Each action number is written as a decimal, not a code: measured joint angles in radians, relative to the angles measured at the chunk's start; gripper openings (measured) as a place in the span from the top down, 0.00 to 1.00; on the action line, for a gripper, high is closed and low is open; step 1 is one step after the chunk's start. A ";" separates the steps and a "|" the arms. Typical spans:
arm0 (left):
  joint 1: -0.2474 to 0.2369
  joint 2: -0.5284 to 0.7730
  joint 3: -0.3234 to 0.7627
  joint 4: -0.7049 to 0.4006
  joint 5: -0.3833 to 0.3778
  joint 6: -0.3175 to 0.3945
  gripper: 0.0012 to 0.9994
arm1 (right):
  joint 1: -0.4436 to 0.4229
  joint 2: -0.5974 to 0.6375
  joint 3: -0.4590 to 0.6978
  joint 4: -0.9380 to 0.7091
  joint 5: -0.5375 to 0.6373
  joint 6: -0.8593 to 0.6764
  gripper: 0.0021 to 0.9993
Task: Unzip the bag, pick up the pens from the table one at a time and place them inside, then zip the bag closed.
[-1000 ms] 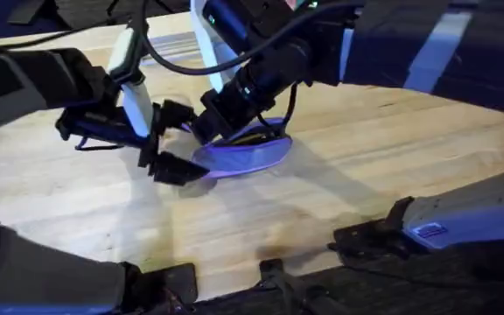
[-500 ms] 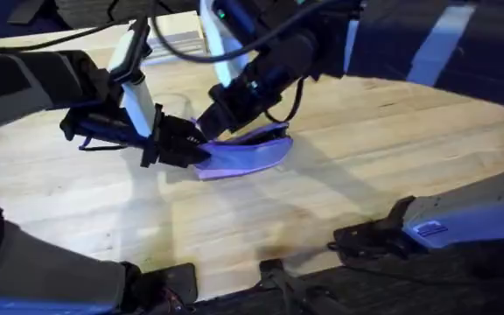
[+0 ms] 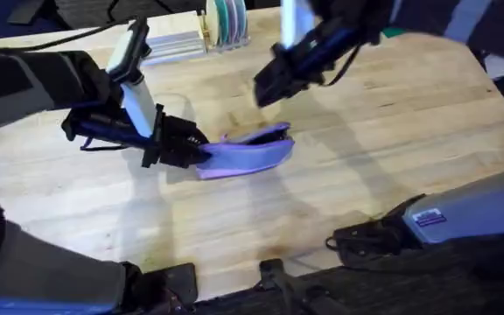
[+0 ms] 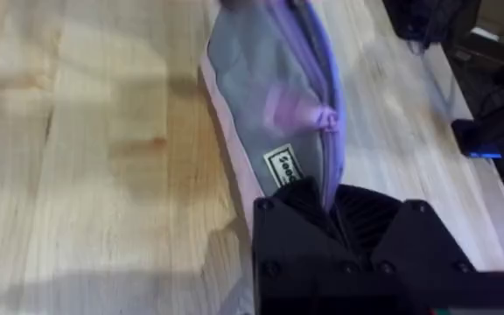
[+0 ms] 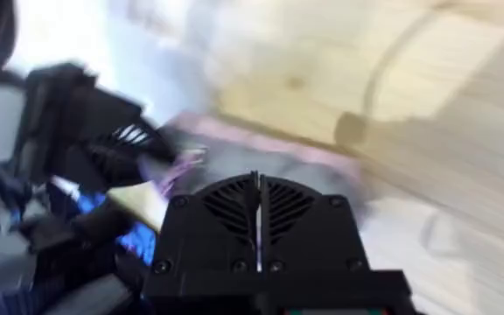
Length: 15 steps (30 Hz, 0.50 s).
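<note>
The lavender bag (image 3: 245, 155) lies on the table (image 3: 366, 175) near its middle. My left gripper (image 3: 191, 147) is shut on the bag's left end. The left wrist view shows the bag's grey side panel (image 4: 252, 79), with the purple ribbon pull (image 4: 297, 112) partway along the top zipper and my left gripper (image 4: 322, 199) clamping the fabric. My right gripper (image 3: 268, 86) hangs above the table behind the bag, apart from it. Its fingers (image 5: 234, 210) are pressed together with nothing between them. The pens are out of view.
A rack of teal and white discs (image 3: 227, 19) and a pale slatted block (image 3: 171, 44) stand at the table's back edge. Dark fixtures (image 3: 366, 238) sit along the front edge. Bare wood lies to the right of the bag.
My right gripper has let go of the bag's top and swung away toward the back right. The left gripper keeps its hold and the bag has barely shifted.
</note>
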 joint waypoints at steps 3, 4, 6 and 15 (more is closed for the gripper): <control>0.000 0.000 -0.002 0.000 -0.013 0.000 0.96 | -0.074 -0.001 0.004 -0.008 0.028 -0.007 0.97; 0.000 0.000 -0.002 0.000 -0.013 0.000 0.96 | -0.087 -0.001 0.005 -0.013 0.033 -0.010 0.97; 0.000 0.000 -0.003 0.000 -0.016 0.000 0.96 | -0.100 -0.002 0.006 -0.021 0.039 -0.015 0.97; 0.000 0.000 -0.003 0.000 -0.020 0.000 0.96 | -0.062 -0.056 0.006 -0.023 -0.021 -0.025 0.04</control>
